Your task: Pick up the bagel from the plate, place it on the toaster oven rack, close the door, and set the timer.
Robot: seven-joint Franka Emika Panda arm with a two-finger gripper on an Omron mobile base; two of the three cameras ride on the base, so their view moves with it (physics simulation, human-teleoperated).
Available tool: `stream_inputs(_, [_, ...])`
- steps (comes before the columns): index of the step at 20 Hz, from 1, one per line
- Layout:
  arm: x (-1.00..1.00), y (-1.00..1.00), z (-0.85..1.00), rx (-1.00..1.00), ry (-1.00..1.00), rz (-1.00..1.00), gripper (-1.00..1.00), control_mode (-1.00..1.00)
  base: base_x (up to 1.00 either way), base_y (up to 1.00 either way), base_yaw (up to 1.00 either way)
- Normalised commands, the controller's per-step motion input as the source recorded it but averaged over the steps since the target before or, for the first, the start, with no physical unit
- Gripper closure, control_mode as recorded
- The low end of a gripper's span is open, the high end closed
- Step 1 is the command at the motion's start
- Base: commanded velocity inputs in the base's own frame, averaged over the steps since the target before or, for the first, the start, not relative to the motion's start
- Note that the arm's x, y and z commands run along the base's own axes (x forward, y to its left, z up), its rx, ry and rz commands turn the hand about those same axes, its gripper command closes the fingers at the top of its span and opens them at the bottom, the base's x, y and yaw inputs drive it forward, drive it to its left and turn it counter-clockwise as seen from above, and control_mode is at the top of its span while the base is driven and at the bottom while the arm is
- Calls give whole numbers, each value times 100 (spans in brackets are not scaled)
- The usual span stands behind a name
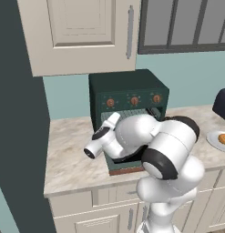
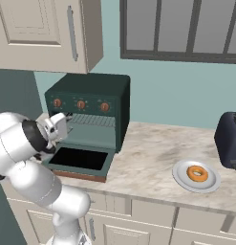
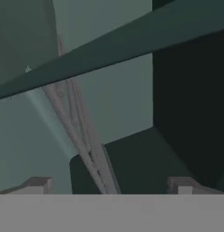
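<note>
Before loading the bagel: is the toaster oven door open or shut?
Open. The door lies folded down flat on the counter, and the toaster oven rack shows inside the cavity.

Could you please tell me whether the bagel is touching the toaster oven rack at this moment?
Apart. The right base view shows the bagel lying on the plate, well away from the toaster oven rack.

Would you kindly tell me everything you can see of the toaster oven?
The toaster oven is a dark green box standing on the marble counter below a cream cabinet. Three copper-orange knobs run across its front. Its door, with a black glass window, lies folded down flat, open. Inside, a pale grey wire rack spans the cavity, bare. The open gripper sits at its mouth.
</note>
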Motion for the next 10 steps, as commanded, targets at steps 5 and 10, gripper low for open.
stream_inputs(5, [18,0,-12,-2,0,0,-100,-100,0,0,0])
stream_inputs(10, [18,0,-12,-1,0,0,-100,-100,0,0,0])
